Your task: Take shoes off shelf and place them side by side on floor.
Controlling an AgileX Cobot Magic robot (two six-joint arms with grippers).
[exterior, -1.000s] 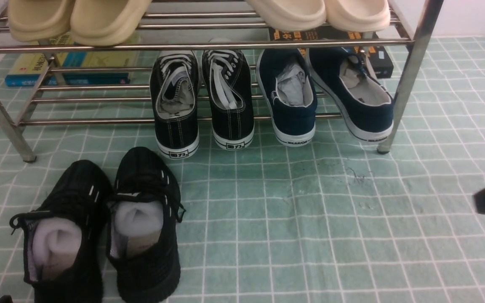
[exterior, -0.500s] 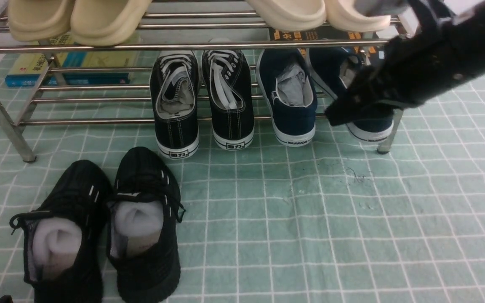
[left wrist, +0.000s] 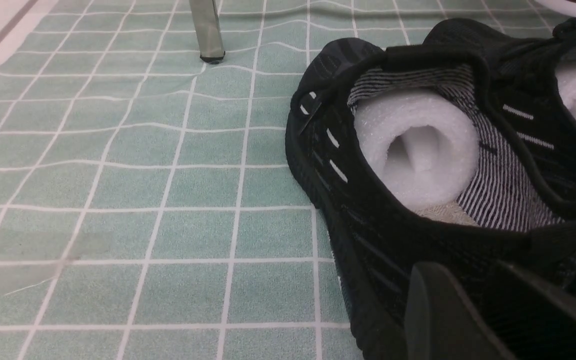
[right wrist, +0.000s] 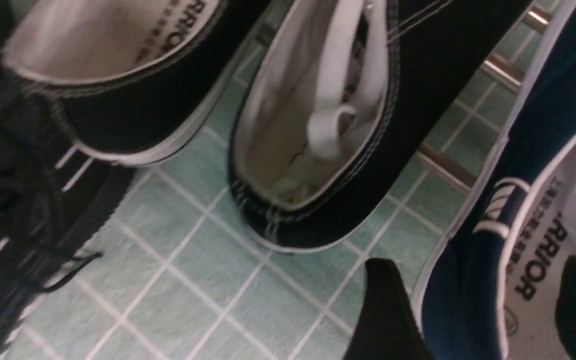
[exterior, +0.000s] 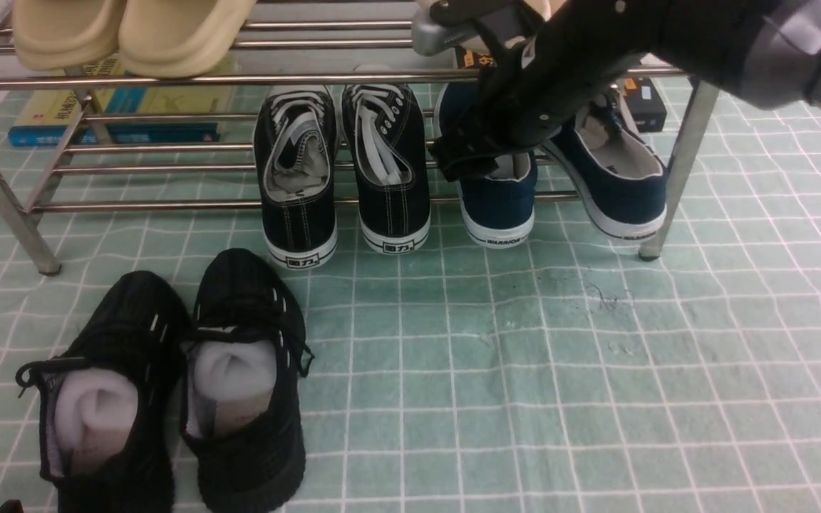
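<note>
Far left: left end effector [left wrist: 468, 310] hovers above the floor [exterior: 524, 399], just beside the heel of the black knit sneakers [exterior: 168, 385], which stand as a pair on the mat. Its wrist view shows only dark finger stubs, so I cannot tell whether it is spread or pressed together. Centre: black lace-ups [exterior: 343, 171] on the lower tier of the shelf [exterior: 168, 77], heels over the front rod. Right of those is the task pair: left navy shoe [exterior: 499, 206] and right navy shoe [exterior: 617, 171], both on the lower tier with heels toward the camera, the right one angled outward. Right end effector [exterior: 478, 160] reaches in under the top tier at the left navy shoe's opening. The right wrist view shows it spread, one finger outside the shoe's side wall and the other over the insole, not pinching. Judgement: early stage. Neither navy shoe is off the shelf, and the first grasp is lined up but not closed. Left to do: close, lift out, set down on open floor in front, then bring the second shoe alongside.
</note>
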